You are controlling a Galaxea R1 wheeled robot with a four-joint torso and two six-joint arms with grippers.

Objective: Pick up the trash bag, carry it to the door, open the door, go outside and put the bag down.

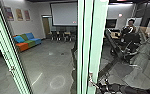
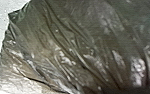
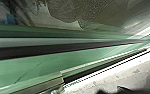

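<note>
One trash bag (image 2: pixel 66 50), three posters (image 1: pixel 19 14)

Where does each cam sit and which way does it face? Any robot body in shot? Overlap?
Head: high on the robot, forward and down past green framing at a sofa, screen and person; dark parts lower right, arm or reflection, can't tell.
Left wrist: close on the trash bag; own body unclear.
Right wrist: along green framing; own body unclear.
Shared: head and right wrist both show green framing.
</note>
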